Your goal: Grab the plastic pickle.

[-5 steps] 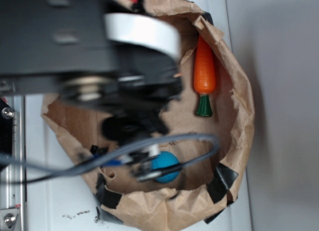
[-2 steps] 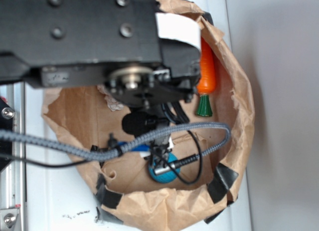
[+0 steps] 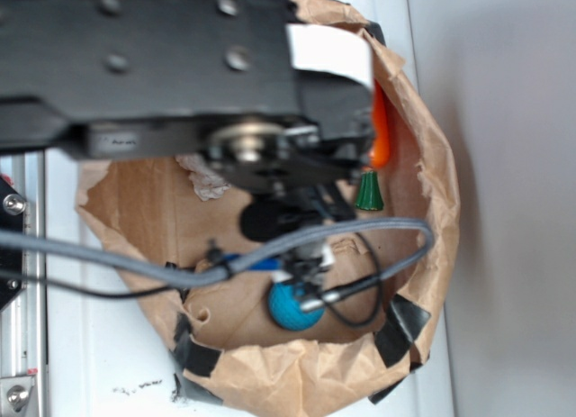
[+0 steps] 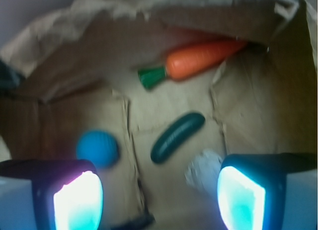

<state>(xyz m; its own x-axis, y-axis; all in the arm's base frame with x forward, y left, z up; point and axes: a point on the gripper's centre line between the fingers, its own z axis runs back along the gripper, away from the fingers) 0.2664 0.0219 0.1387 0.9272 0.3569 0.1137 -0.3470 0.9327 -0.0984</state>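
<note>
No text, label, brand or number can be read in either view.

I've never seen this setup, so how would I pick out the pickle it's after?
Look inside the brown paper bag. On its floor, below the orange carrot and right of the blue ball, lies the plastic pickle: the only dark green, glossy, sausage-shaped toy.

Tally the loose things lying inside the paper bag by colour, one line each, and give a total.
Green: 1, the pickle
Orange: 1, the carrot
Blue: 1, the ball
Whitish: 1, a crumpled scrap, too blurred to name
Total: 4
</note>
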